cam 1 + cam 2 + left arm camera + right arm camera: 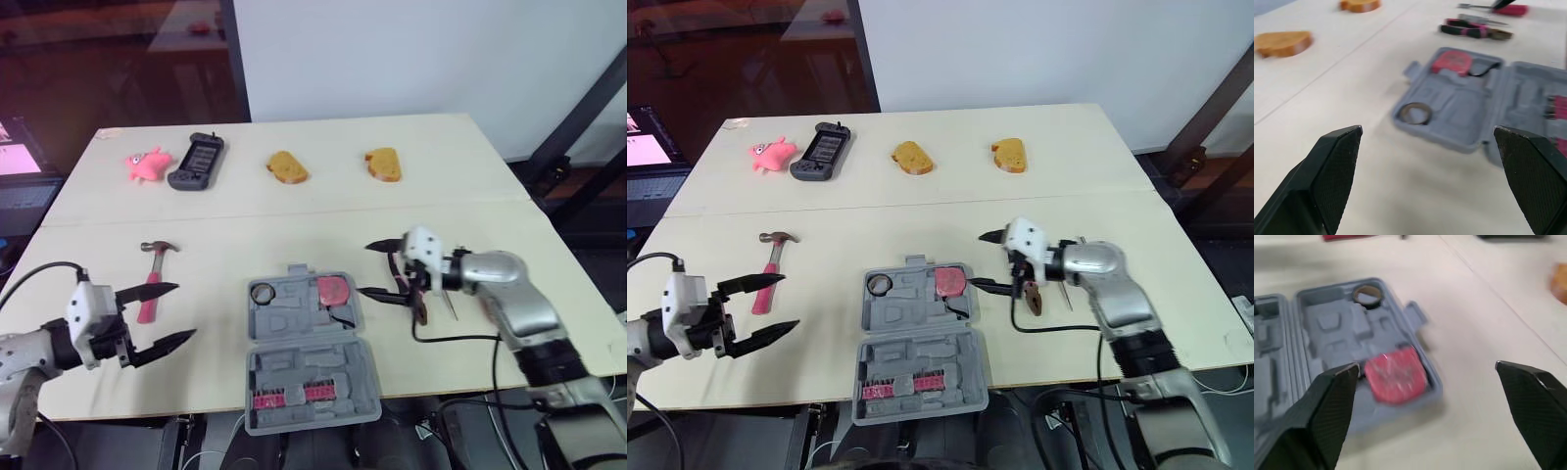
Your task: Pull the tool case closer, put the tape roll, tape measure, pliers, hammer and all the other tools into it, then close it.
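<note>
One open tool case (294, 318) lies between left gripper (184, 311) and right gripper (365, 269).

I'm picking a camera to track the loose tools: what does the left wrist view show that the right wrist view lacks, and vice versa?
Left wrist view adds the pink-and-black-handled pliers lying beyond the open grey plastic tool case, and a thin red-handled tool past them. Right wrist view adds a red strip at its edge, likely the hammer's handle. Both share that case, the dark ring-shaped tape roll and the red tape measure seated in it, plus an orange-brown bread-shaped piece.
</note>
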You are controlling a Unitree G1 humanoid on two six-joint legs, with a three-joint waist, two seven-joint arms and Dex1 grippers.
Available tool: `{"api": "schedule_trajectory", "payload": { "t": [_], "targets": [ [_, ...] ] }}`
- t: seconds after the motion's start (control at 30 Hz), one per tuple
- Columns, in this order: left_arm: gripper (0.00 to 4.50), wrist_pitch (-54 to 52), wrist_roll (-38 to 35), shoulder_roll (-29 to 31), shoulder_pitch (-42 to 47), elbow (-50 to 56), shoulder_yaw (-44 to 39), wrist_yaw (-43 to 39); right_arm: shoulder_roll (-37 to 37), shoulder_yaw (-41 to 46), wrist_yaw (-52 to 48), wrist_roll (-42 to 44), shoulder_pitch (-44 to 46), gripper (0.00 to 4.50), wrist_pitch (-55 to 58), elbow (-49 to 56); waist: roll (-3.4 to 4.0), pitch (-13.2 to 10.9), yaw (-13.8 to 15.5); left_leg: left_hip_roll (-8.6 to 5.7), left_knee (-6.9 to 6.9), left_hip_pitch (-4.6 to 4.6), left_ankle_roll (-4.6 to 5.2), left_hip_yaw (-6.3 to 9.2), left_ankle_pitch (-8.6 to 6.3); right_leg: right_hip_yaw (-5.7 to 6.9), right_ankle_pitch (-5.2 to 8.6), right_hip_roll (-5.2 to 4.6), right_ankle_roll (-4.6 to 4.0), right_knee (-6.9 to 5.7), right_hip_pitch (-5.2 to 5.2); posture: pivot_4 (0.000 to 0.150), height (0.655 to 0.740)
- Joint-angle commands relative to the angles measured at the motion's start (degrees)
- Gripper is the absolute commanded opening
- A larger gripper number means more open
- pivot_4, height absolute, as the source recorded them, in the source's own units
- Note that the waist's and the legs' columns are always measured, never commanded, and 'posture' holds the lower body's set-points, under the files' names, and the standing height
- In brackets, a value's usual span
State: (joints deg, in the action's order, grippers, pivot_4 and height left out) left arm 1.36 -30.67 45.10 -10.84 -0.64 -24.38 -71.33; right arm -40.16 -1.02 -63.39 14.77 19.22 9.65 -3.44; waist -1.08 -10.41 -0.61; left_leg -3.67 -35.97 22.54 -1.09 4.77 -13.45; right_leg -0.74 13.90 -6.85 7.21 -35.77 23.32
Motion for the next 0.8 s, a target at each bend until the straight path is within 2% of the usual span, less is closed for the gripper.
{"api": "schedule_trajectory", "payload": {
  "t": [0.03, 0.13, 0.23, 0.43, 0.6, 0.8],
  "targets": [
    [4.50, 2.0, -0.7, 2.1, -0.6, -5.9, -6.4, -0.6, -3.8, 8.9, 1.1, 2.5, -5.3, 4.46, -1.4, 0.7, 0.00, 0.0, 0.0, 0.01, 0.02, 0.01, 0.00, -0.02, -0.01, 0.00, 0.00, 0.00, 0.00, 0.04, 0.01, 0.150, 0.7400],
    [4.50, 3.8, -0.4, 3.0, -0.4, -11.6, -9.9, -0.7, -4.9, 14.3, 2.4, 3.2, -10.6, 4.46, -3.6, -1.6, -0.01, 0.0, 0.0, 0.13, 0.06, 0.02, 0.00, -0.05, -0.02, 0.03, -0.02, 0.06, -0.04, 0.22, -0.03, 0.150, 0.7400],
    [4.50, 6.7, 0.3, 4.6, -0.2, -20.0, -13.8, -0.7, -6.6, 21.3, 3.8, 3.5, -15.3, 4.46, -7.1, -8.6, 0.01, 0.0, 0.0, 0.17, 0.07, 0.02, -0.01, -0.11, -0.02, 0.03, -0.05, 0.07, -0.10, 0.33, -0.05, 0.150, 0.7400],
    [4.50, 12.6, 1.5, 8.1, 0.1, -35.2, -16.9, -2.2, -9.2, 28.1, 4.7, 5.0, -16.4, 4.46, -9.3, -19.4, 0.04, 0.0, -0.3, 0.19, 0.06, 0.03, 0.02, -0.21, -0.06, 0.00, -0.08, 0.04, -0.14, 0.46, -0.05, 0.150, 0.7400],
    [4.50, 14.0, 1.1, 8.9, 1.0, -38.3, -17.0, -3.3, -10.0, 28.6, 5.6, 5.3, -14.3, 4.46, -9.0, -22.0, 0.05, 0.0, -0.2, 0.25, 0.08, 0.02, 0.00, -0.21, -0.07, -0.01, -0.08, 0.04, -0.15, 0.46, -0.04, 0.150, 0.7400],
    [4.50, 12.7, 0.2, 8.8, 0.5, -36.8, -16.8, -5.3, -10.1, 27.6, 5.5, 5.0, -13.2, 4.46, -8.7, -22.0, 0.06, 0.0, -0.1, 0.25, 0.09, 0.03, -0.02, -0.20, -0.08, -0.01, -0.07, 0.03, -0.15, 0.47, -0.04, 0.150, 0.7400]
  ]
}}
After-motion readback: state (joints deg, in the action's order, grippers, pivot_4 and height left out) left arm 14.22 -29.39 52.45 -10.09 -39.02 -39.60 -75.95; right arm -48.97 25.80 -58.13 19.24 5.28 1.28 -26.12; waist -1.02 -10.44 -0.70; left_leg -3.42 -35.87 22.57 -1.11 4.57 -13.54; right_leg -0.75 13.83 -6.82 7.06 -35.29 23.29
